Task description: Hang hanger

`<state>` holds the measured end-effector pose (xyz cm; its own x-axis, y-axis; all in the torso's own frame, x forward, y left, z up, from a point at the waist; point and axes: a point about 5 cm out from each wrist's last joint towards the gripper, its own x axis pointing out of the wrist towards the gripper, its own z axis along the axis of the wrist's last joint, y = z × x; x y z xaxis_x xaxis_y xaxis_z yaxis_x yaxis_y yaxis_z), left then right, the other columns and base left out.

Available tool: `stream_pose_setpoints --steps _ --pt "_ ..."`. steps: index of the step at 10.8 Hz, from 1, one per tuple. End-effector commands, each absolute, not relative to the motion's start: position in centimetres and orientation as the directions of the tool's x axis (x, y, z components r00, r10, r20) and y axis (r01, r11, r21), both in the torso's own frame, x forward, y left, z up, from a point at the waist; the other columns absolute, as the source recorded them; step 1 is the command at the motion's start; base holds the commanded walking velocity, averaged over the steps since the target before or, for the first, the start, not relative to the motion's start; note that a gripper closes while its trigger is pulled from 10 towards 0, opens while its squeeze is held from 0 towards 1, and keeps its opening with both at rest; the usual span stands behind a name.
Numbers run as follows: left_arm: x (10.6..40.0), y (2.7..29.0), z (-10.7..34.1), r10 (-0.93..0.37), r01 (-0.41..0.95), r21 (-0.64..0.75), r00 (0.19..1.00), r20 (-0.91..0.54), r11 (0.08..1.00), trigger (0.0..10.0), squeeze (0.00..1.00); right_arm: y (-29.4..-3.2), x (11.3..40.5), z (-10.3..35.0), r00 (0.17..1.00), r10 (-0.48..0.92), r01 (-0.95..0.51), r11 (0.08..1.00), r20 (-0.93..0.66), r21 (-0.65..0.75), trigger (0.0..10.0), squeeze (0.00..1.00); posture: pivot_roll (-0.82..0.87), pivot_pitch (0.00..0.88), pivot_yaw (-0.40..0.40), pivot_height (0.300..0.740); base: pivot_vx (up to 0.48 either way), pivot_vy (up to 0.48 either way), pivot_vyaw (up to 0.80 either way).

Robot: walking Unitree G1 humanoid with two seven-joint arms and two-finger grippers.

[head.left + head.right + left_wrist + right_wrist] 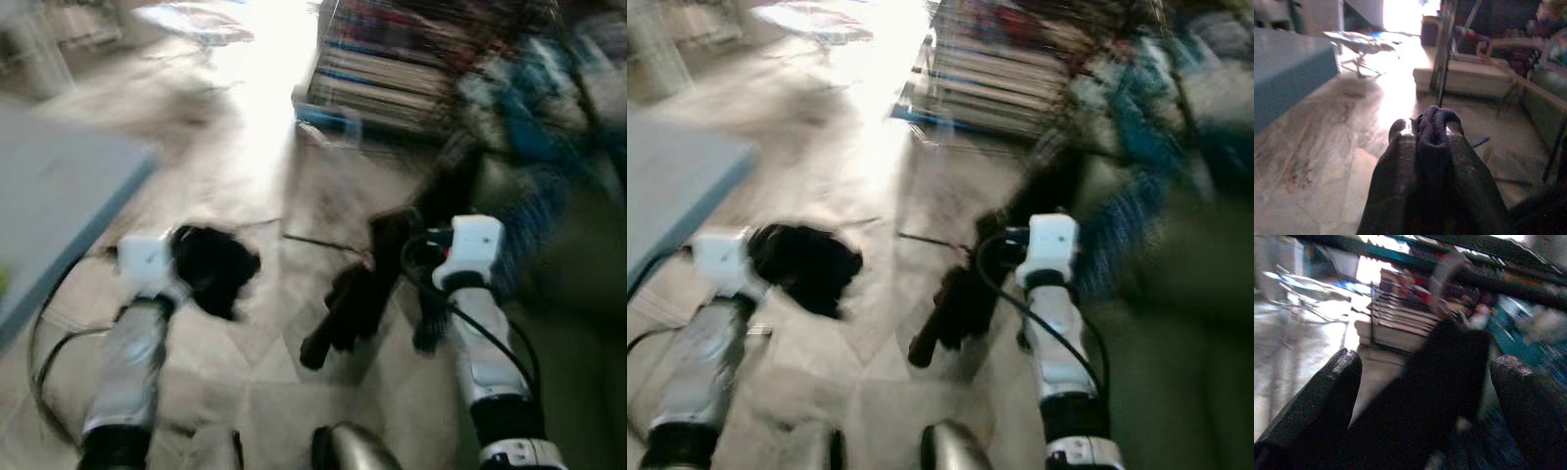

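Everything is blurred by motion. My left gripper point(211, 264) is held low over the pale floor, shut on a bunched dark cloth point(1432, 147) that covers its fingers. My right gripper point(1430, 360) stands open with its fingers point(1337, 382) wide apart. A black garment point(1449, 377) lies between them and rises toward a pale curved hook point(1447, 269). In the left eye view that garment point(358, 294) hangs down beside the right wrist point(475, 245). I cannot tell what bears its weight.
A blue-grey slab point(59, 196) juts in at the left. A rack with rows of bars stands ahead, under a dark rail point(1400, 254). Teal clothes point(549, 117) lie piled on a green seat at the right. A black cable point(39, 343) loops from my arm.
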<state>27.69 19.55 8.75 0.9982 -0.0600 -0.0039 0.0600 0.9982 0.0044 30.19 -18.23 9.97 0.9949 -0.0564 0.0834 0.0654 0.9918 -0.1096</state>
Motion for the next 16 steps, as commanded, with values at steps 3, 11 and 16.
stream_pose_setpoints --steps 3,11,16 --pt "28.2 17.6 9.5 -0.162 0.160 0.075 0.987 0.023 0.984 10.0 0.00 -18.7 29.7 9.5 0.993 -0.090 0.097 0.990 0.071 -0.104 10.0 0.00 0.06 0.125 -0.092 0.740 0.000 0.092 -0.75" --pt "29.7 16.1 9.9 -0.244 0.237 0.231 0.970 0.000 0.943 10.0 0.00 -20.0 26.9 7.3 0.966 -0.253 0.257 0.963 0.057 -0.084 10.0 0.00 -0.01 0.139 0.055 0.740 0.000 0.000 -0.10" --pt "29.3 16.3 9.5 -0.203 0.198 0.241 0.979 -0.004 0.950 10.0 0.00 -21.1 28.2 8.5 0.981 -0.181 0.189 0.970 0.069 -0.155 10.0 0.00 0.01 0.151 -0.024 0.740 0.000 0.096 0.00"
